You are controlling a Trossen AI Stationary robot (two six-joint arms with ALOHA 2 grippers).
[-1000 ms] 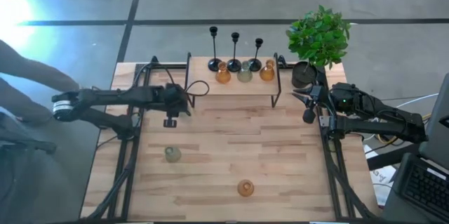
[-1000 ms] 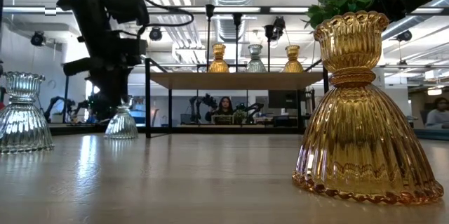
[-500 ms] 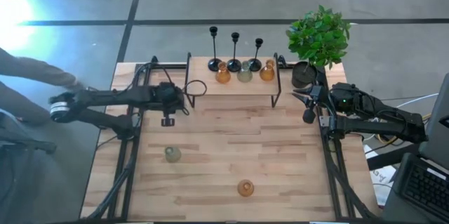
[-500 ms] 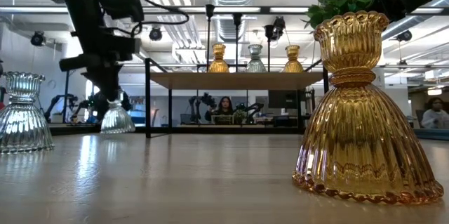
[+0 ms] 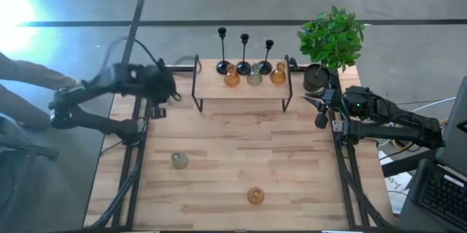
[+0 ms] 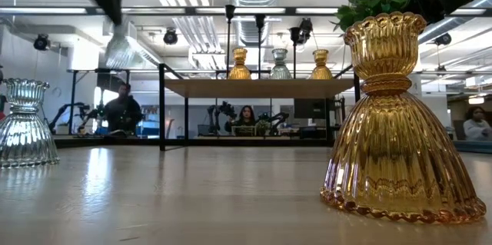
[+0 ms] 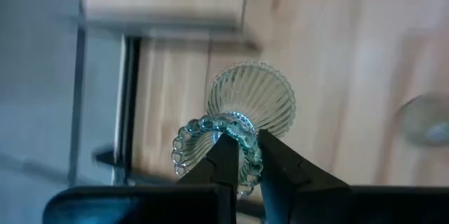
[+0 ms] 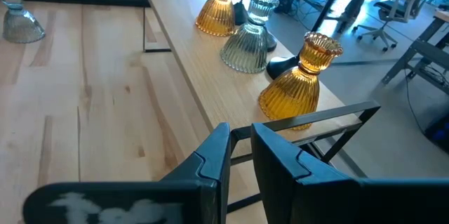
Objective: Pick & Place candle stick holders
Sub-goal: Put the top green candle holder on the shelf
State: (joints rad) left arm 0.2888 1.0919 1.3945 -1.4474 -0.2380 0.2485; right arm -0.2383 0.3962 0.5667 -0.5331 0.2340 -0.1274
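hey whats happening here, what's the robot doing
The left end effector is shut on the rim of a clear glass holder, held up off the table near its back left corner. The right end effector waits by the right edge. On the raised shelf stand three glass holders and three black candlesticks. Two more glass holders sit on the table's front half.

My left gripper (image 7: 240,155) holds a glass holder (image 7: 242,115) above the table's (image 5: 241,149) left rear corner, left of the shelf (image 5: 241,87).
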